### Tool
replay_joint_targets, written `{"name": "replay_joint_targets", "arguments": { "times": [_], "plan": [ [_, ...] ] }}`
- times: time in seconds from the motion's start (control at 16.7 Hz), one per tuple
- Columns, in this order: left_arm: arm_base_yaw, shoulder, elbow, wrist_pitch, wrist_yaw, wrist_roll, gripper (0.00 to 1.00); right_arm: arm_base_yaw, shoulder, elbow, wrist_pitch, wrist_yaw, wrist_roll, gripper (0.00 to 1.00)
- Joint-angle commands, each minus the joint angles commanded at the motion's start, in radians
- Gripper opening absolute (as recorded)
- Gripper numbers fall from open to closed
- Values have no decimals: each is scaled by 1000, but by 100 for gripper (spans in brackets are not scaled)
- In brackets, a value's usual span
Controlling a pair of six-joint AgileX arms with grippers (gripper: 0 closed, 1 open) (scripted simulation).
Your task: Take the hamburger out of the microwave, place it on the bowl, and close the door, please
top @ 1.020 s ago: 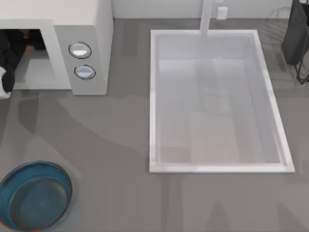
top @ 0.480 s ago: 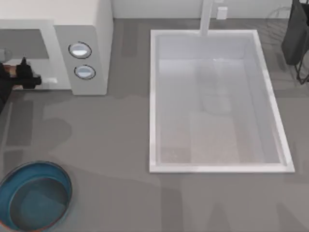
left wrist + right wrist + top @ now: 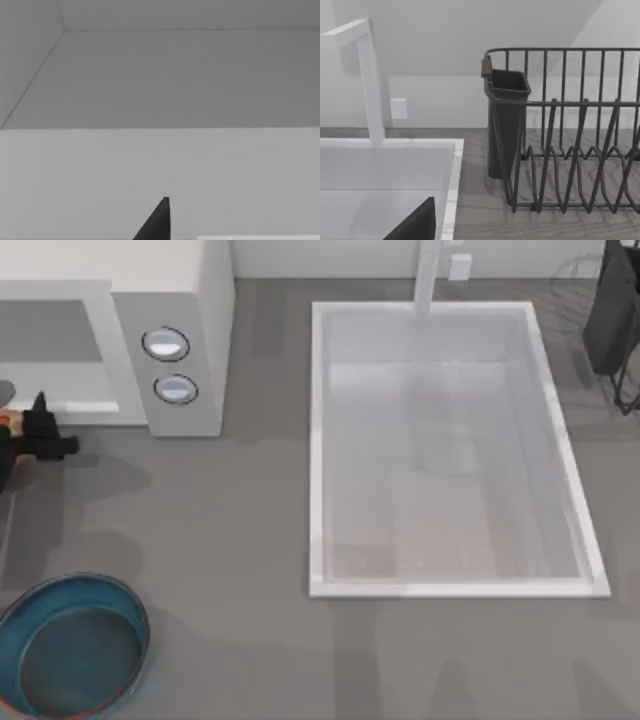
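The hamburger (image 3: 5, 420) shows as a sliver of orange at the far left edge of the top view, out in front of the microwave (image 3: 170, 300) opening and clear of its grey cavity, up against the dark fingers of the left tool (image 3: 42, 430). It looks pinched there, though too little of the bun shows to be sure, and nothing can be said of which way it points; being roundish, its long axis hardly matters. From the microwave, the bowl (image 3: 135, 625) sits toward the near edge of the desk (image 3: 230, 540), nearly straight below the tool in the top view and well apart from it. So the carry, as I judge it, runs away from the microwave toward the bowl. The left arm is far nearer; the right tool (image 3: 412, 227) is parked beyond the sink (image 3: 315, 440), its state impossible to tell.
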Motion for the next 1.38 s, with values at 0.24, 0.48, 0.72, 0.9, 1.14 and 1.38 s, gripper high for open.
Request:
{"name": "replay_joint_targets", "arguments": {
  "times": [0.24,0.48,0.72,0.9,1.14,1.38],
  "plan": [
    [-6,-15,5,-18,-2,1,0,0,0,0,0,0,0,100],
    [-6,-161,6,-164,-4,2,0,0,0,0,0,0,0,100],
    [-5,-344,10,-355,-6,3,0,0,0,0,0,0,0,100],
    [-5,-406,13,-417,-6,4,0,0,0,0,0,0,0,100],
    [-5,-404,11,-415,-7,5,0,0,0,0,0,0,0,100],
    [-27,-409,38,-472,-27,-52,0,0,0,0,0,0,0,100]
  ]
}}
